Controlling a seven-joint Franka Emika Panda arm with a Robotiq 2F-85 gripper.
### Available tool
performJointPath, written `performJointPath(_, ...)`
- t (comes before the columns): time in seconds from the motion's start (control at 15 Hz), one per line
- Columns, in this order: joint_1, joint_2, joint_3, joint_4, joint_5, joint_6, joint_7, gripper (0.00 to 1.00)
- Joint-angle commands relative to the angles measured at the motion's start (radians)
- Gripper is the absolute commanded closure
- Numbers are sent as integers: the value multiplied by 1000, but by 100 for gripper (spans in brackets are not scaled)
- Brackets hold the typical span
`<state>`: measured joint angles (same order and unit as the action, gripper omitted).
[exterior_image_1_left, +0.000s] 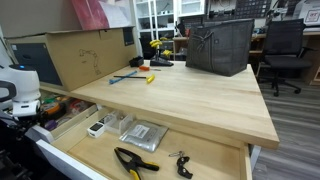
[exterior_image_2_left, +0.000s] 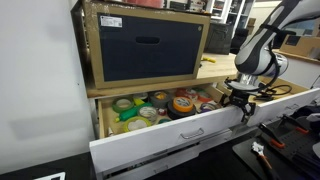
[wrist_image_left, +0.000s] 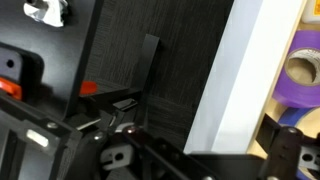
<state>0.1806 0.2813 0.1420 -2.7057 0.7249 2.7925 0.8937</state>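
**End effector at the front lip of the open drawer**

My end effector (exterior_image_2_left: 241, 104) hangs over the drawer (exterior_image_2_left: 170, 138) at the end of its white front nearest the arm, close to the tape rolls (exterior_image_2_left: 150, 104). Its fingers are apart. In the wrist view the purple roll (wrist_image_left: 303, 68) lies just inside that front. I'd move slowly, square to the panel, steering clear of the rolls.

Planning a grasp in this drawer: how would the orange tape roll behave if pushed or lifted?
The orange tape roll seems to lie flat, stacked on a larger black roll in the drawer, so a push would likely slide it off, not roll it. Its thick ring looks stiff and should probably hold shape when pinched.
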Motion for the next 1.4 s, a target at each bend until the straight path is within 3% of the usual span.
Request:
performJointPath(0.0, 28, -55, 33, -70, 12, -5, 24, 0)
performJointPath(0.33, 43, -69, 54, -96, 7, -9, 22, 0)
performJointPath(1.0, 84, -79, 72, -68, 97, 254, -55, 0)
performJointPath(1.33, 95, -172, 50, -70, 148, 156, -166, 0)
